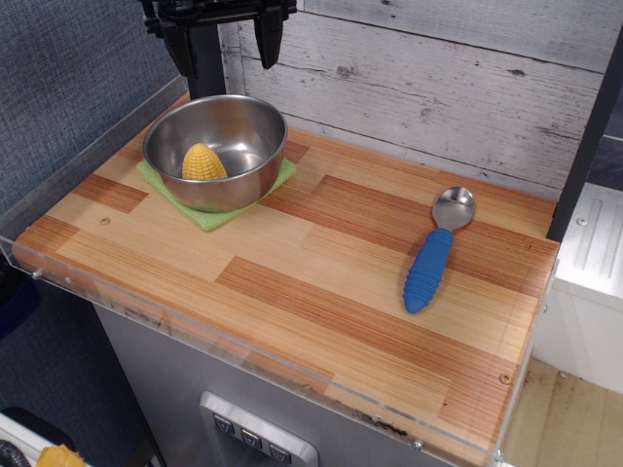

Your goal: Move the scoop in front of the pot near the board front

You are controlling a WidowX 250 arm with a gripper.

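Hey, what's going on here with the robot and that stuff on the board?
Nothing is being handled yet. The gripper hangs open above the pot. The pot sits on a green cloth at the back left and holds a yellow toy corn. The scoop lies untouched on the right side, far from the pot.

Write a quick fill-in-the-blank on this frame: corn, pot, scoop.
1. The corn lies inside the ____.
2. The pot sits on a ____ cloth.
3. The scoop has a metal bowl and a ____ handle.
4. The tool hangs above the pot, holding ____.

Missing words: pot; green; blue; nothing
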